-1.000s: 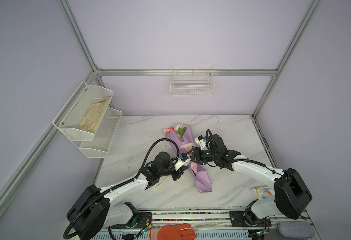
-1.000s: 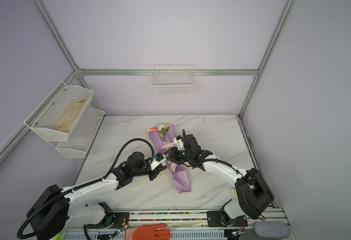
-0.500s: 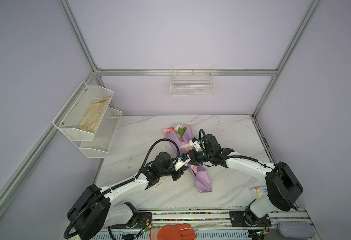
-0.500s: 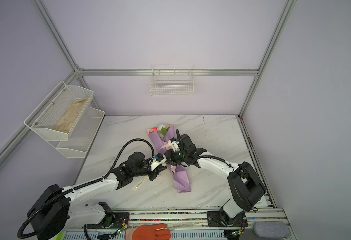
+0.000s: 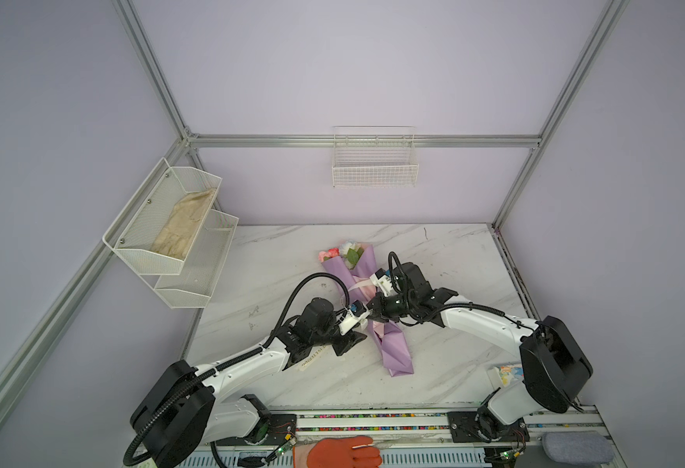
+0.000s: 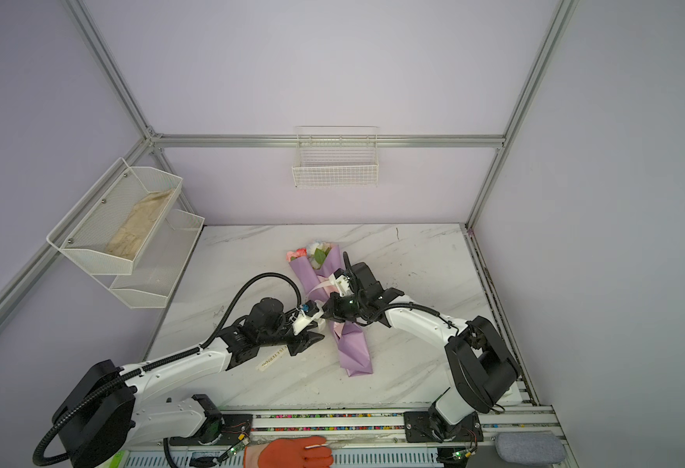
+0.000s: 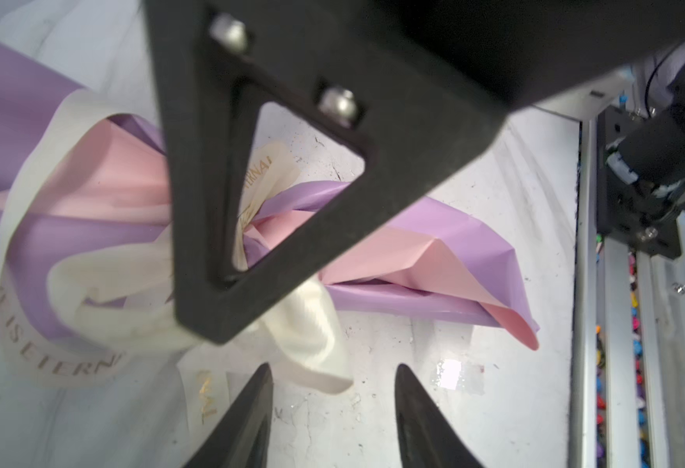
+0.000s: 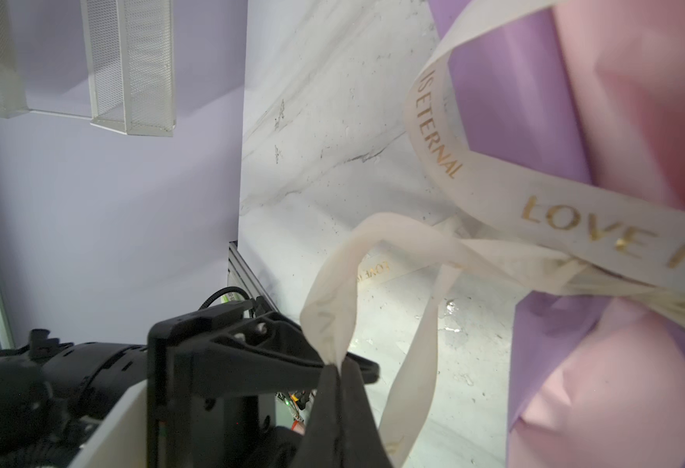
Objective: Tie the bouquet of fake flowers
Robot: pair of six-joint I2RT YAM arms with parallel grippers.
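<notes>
The jaws of the left arm [image 5: 251, 360] are being held apart; those of the right arm [image 5: 482, 324] are being pressed together.

Your bench [image 5: 434, 251] is glossy, with a marble look. The bouquet [image 7: 454, 227] is wrapped in smooth paper, lilac with a faint sheen, matt pink inside. The ribbon [image 8: 576, 210] is cream satiny cloth with shiny gold lettering. The right claw [image 8: 337, 366] looks like matt, grainy black plastic.

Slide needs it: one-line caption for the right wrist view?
Right end effector shut on a loop of the cream gold-lettered ribbon tied around the lilac pink-lined paper bouquet on white marble tabletop.
</notes>
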